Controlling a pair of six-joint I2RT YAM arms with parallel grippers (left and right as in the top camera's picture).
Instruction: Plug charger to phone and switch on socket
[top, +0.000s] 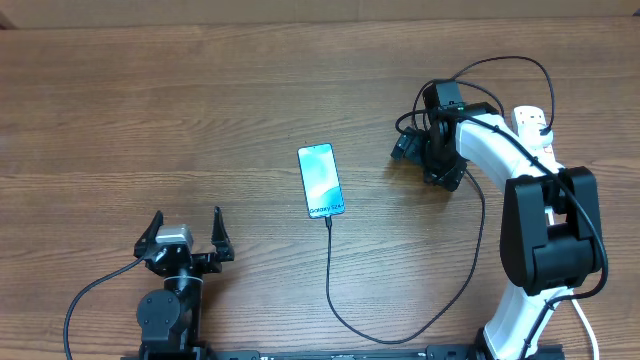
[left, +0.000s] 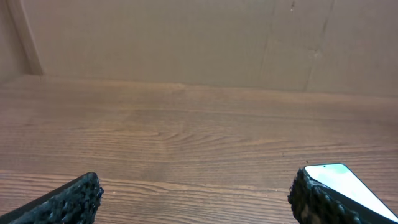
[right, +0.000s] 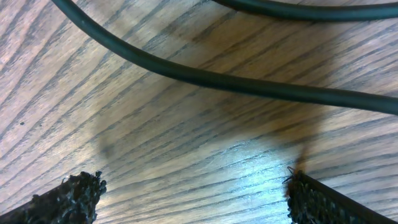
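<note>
The phone (top: 320, 180) lies flat mid-table with its screen lit; its corner shows in the left wrist view (left: 345, 182). The charger's thin black cable (top: 335, 290) is in the phone's near end, loops along the front edge and rises to my right gripper (top: 426, 160). That gripper is open and low over the table, with the cable (right: 217, 78) lying just beyond its fingertips (right: 199, 199). I cannot make out the plug. The white socket strip (top: 531, 120) is mostly hidden behind the right arm. My left gripper (top: 185, 232) is open and empty, with bare wood between its fingertips (left: 196, 196).
The right arm (top: 550, 230) reaches from the front right over the strip. A second black cable (right: 311, 9) crosses the top of the right wrist view. A cardboard wall (left: 199, 37) stands behind the table.
</note>
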